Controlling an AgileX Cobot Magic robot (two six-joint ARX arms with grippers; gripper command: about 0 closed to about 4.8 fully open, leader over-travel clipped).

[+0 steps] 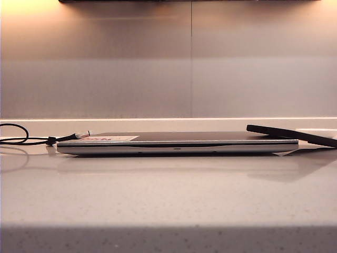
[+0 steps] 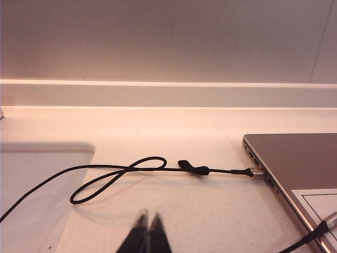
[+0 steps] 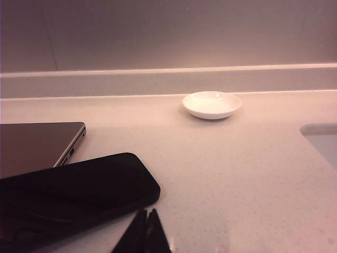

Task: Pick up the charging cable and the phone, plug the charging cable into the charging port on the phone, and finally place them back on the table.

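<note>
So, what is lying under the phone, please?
The phone leans with one end on the closed laptop, tilted. What supports its other end is the countertop. Both grippers, left and right, are shut, holding nothing.

Left end effector (image 2: 147, 219) – two slim black tapered fingertips, pressed together. Right end effector (image 3: 147, 216) – same build: black, pointed, matte. No arms visible in exterior view.
</note>
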